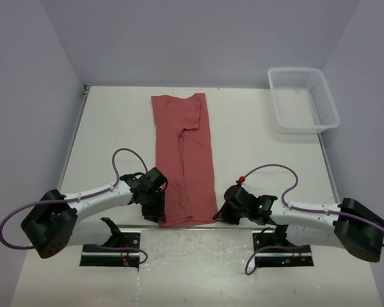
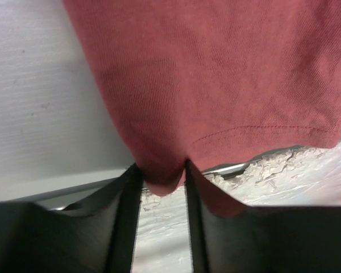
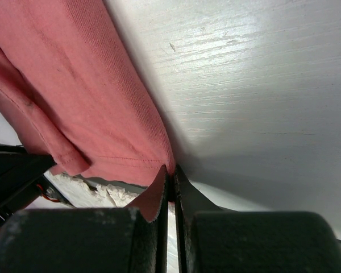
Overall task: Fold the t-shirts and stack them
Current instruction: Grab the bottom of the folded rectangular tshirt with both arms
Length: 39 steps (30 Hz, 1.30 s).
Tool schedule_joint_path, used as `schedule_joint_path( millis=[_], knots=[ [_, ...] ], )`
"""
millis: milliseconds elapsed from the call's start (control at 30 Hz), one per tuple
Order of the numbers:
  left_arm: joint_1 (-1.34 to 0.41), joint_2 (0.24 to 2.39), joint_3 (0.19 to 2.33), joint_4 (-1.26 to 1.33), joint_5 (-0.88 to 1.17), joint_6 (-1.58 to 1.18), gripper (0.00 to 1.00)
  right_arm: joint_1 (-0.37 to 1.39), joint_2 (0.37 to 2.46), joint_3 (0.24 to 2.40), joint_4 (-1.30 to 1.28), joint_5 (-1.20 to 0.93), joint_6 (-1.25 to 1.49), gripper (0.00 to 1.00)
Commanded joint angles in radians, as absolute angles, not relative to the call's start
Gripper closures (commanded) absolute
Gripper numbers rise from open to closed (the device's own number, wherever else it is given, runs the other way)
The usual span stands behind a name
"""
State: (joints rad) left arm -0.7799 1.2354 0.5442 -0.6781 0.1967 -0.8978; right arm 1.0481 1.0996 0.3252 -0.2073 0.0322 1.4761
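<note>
Top camera looks down; both close wrist cameras share the t-shirt (image 1: 184, 160).

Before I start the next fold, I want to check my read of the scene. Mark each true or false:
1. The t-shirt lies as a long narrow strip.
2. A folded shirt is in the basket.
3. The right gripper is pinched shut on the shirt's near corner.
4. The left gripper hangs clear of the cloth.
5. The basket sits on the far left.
1. True. The t-shirt runs as a narrow strip from near edge to far.
2. False. The basket looks empty.
3. True. The right gripper is shut on the near right corner.
4. False. The left gripper has the near left corner between its jaws.
5. False. It sits on the far right.
</note>
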Motion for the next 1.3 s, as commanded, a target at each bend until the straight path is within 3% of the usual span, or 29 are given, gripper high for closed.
schedule_joint_path(
  millis=[0, 67, 100, 633, 1033, 1267],
  knots=[
    [-0.785, 1.243, 0.532, -0.629, 0.202, -0.903, 0.67, 1.051, 1.134, 0.302, -0.345, 0.097, 1.454, 1.00],
    [-0.787, 1.239, 0.531, -0.630, 0.209, -0.902, 0.84, 1.051, 1.135, 0.305, -0.347, 0.098, 1.456, 1.00],
    [-0.785, 1.236, 0.528, -0.630, 0.213, -0.903, 0.99, 1.051, 1.135, 0.305, -0.347, 0.098, 1.454, 1.00],
    [-0.790, 1.031, 0.515, -0.778, 0.199, -0.953, 1.00, 1.066, 1.186, 0.393, -0.462, 0.161, 1.384, 1.00],
    [-0.790, 0.977, 0.532, -0.842, 0.202, -0.953, 1.00, 1.080, 1.054, 0.425, -0.635, 0.222, 1.394, 1.00],
    [-0.788, 1.002, 0.552, -0.821, 0.215, -0.939, 1.00, 1.080, 1.124, 0.472, -0.597, 0.201, 1.339, 1.00]
  ],
)
